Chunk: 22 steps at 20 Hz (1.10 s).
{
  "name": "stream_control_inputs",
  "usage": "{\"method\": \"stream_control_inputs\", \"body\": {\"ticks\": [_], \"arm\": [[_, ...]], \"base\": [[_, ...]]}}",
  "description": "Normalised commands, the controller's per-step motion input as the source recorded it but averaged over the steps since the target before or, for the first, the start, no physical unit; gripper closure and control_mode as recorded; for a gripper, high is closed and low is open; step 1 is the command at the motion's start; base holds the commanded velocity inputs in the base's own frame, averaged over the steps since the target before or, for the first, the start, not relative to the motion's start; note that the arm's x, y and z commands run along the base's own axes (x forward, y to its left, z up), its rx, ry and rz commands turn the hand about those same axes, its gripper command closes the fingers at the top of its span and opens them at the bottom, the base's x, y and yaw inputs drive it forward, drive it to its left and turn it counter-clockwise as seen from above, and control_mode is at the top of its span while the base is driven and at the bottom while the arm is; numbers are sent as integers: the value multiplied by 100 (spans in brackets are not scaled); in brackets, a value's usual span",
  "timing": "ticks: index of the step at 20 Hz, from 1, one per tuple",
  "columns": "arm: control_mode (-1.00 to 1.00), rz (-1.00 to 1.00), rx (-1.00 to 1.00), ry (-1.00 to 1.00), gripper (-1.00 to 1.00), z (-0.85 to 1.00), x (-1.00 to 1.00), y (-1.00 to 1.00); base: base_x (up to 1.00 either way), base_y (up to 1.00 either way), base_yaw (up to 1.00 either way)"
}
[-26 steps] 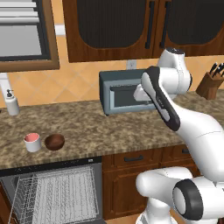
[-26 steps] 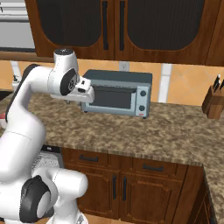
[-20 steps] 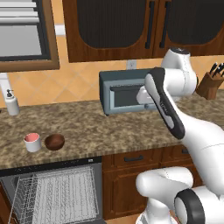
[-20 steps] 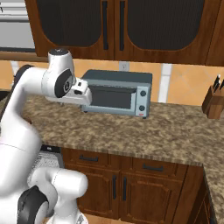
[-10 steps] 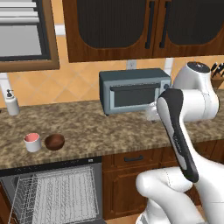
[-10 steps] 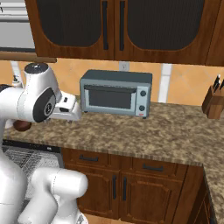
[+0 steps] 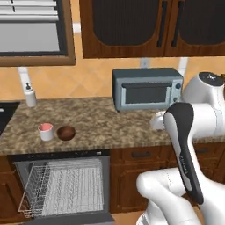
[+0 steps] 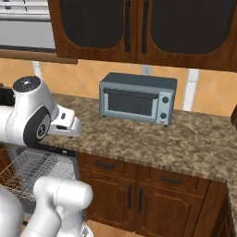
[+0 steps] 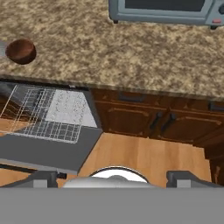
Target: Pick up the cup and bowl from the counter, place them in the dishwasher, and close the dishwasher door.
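The white cup (image 7: 45, 131) with its pink inside and the dark reddish-brown bowl (image 7: 66, 132) stand side by side on the speckled counter (image 7: 96, 118), left of centre. Below them the dishwasher (image 7: 66, 184) is open, its white wire rack pulled out and the dishwasher door (image 9: 43, 151) dropped flat. My gripper (image 9: 114, 179) is open and empty, its fingertips (image 9: 43, 177) far apart. It hangs in front of the counter's edge, well right of the bowl (image 9: 20, 50), looking down over the rack (image 9: 39, 113) and the floor.
A grey toaster oven (image 7: 147, 89) sits at the back of the counter, and a white soap dispenser (image 7: 30, 94) stands at the far left. Dark wooden cabinets (image 9: 153, 122) run under the counter beside the dishwasher. My own arm (image 7: 184, 149) fills the right foreground.
My arm has swung away from the toaster oven, back and down toward the counter's front edge. In the last half second the whole scene shifted right in both base views, so the base moved.
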Motion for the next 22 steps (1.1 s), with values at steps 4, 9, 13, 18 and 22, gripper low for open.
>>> {"method": "stream_control_inputs", "body": {"ticks": [4, 9, 13, 18, 22], "arm": [[100, 0, 0, 0, -100, 0, 0, 0], [100, 0, 0, 0, -100, 0, 0, 0], [100, 0, 0, 0, -100, 0, 0, 0], [100, 0, 0, 0, -100, 0, 0, 0], [100, 0, 0, 0, -100, 0, 0, 0]], "base": [[-12, -27, 93], [-14, -24, 95], [-35, -51, 88], [-33, -69, 63], [26, -75, 25]]}}
